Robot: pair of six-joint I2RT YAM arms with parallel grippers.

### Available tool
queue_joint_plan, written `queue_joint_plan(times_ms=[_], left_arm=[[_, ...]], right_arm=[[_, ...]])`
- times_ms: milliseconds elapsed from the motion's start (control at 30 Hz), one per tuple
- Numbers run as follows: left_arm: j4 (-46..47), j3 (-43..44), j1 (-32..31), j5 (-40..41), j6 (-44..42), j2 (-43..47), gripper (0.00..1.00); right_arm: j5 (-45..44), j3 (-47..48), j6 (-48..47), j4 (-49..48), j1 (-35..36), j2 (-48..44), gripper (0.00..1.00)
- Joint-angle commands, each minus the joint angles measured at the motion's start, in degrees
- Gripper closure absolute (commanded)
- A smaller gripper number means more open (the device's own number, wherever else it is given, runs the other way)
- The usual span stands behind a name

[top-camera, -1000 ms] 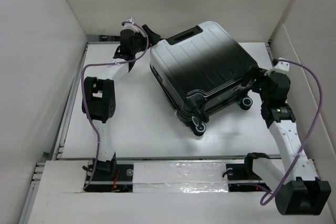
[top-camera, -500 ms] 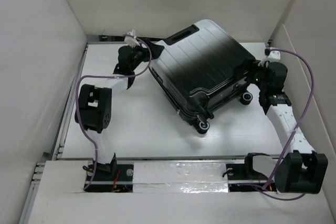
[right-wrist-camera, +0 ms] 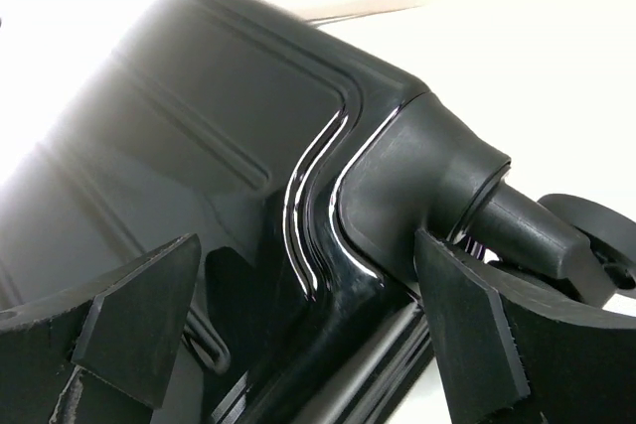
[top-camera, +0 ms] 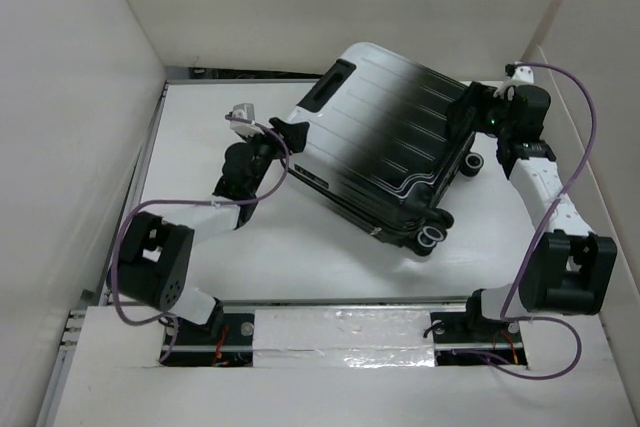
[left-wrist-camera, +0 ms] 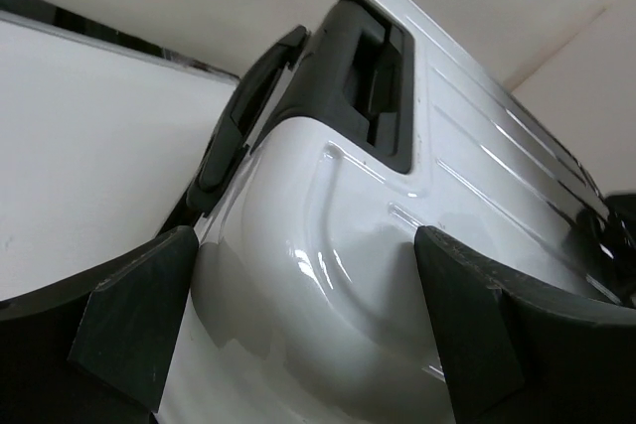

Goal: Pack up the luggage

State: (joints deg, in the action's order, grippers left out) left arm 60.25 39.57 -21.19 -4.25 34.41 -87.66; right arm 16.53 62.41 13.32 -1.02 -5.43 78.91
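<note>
The luggage lies closed and flat on the white table, turned at an angle. Its white end with the recessed handle points to the far left. Its black end with the wheels points to the near right. My left gripper is open, and its fingers straddle the white corner of the shell below the handle recess. My right gripper is open and straddles the black corner beside a wheel mount.
White walls close in the table on the left, back and right. A taped strip runs along the near edge between the arm bases. A black side handle runs along the luggage's left edge.
The luggage has turned counter-clockwise on the table. My left gripper has moved nearer along its white corner. My right gripper has moved farther back at the black corner.
</note>
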Motion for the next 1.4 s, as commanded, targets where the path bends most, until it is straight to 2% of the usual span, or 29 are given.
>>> queue_joint_plan(times_ms=[0,67,167,267,333,367,400,433,500,533,567,600,633,667,700,800,900,1033,1367], left_arm=[[-5.04,-4.32,-10.27,-8.61,-3.98,7.66,0.15],[-12.29,-3.46,-10.89,0.44,-5.4,14.33,0.14],[-21.11,-1.69,-10.89,14.56,-5.84,24.0,0.14],[-21.23,-2.22,-10.89,16.3,-7.16,31.39,0.17],[-21.14,-2.83,-12.2,13.41,-7.52,32.98,0.3],[-20.27,-3.27,-13.08,10.17,-8.13,33.51,0.49],[-19.74,-4.32,-14.22,8.75,-8.66,33.43,0.62],[-19.47,-4.41,-18.15,8.04,-9.71,32.91,0.76],[-20.43,-3.55,-24.39,8.55,-15.32,29.84,1.0],[-21.04,-2.75,-31.91,9.08,-17.52,28.09,1.0],[-22.35,-1.96,-35.99,11.52,-19.28,24.41,1.0],[-22.63,-0.74,-39.77,13.37,-21.47,22.55,1.0],[-22.89,-0.12,-42.94,15.22,-21.49,18.7,1.0],[-23.5,0.33,-47.32,18.37,-20.62,16.84,1.0],[-23.6,0.59,-48.76,18.92,-17.92,15.34,0.97],[-22.63,-0.46,-51.75,21.56,-13.86,10.59,0.68],[-21.58,-0.2,-53.85,21.74,-11.3,6.72,0.5],[-20.87,1.82,-56.32,23.4,-10.68,1.37,0.43],[-20.79,6.48,-57.38,34.47,-9.45,-7.61,0.41]], right_arm=[[8.25,7.53,0.31,-2.6,-0.1,2.72,0.06],[8.34,10.09,-0.75,-0.48,-0.11,3.52,0.05],[6.5,8.27,0.38,-2.05,-0.11,1.78,0.04],[5.88,6.76,1.09,-3.2,-0.72,-1.21,0.03],[5.88,4.57,1.44,-4.43,-0.72,-4.27,0.04],[5.36,3.6,1.27,-4.78,-0.72,-5.6,0.07],[4.91,1.07,1.36,-5.48,-0.72,-7.09,0.1],[4.48,-0.09,1.44,-7.23,-0.72,-8.41,0.22],[4.21,-1.67,1.27,-7.51,-0.72,-11.58,0.53],[4.21,-2.72,1.18,-7.16,-0.72,-12.29,0.7],[4.29,-3.26,1.01,-6.9,-0.72,-13.77,0.81],[4.3,-3.7,0.66,-6.37,-0.72,-14.57,0.88],[4.12,-4.92,0.48,-5.67,-0.72,-15.54,0.91],[3.77,-5.72,0.39,-5.4,-0.2,-16.59,0.91],[3.42,-6.51,0.22,-4.96,-0.19,-19.12,0.88],[2.01,-9.93,0.04,-4.61,0.33,-23.35,0.81],[2.01,-12.05,-1.62,-1.89,2.44,-27.93,0.72],[0.08,-17.23,-2.16,0.66,6.48,-35.22,0.66],[-6.15,-25.92,-3.04,10.68,16.76,-48.49,0.65]])
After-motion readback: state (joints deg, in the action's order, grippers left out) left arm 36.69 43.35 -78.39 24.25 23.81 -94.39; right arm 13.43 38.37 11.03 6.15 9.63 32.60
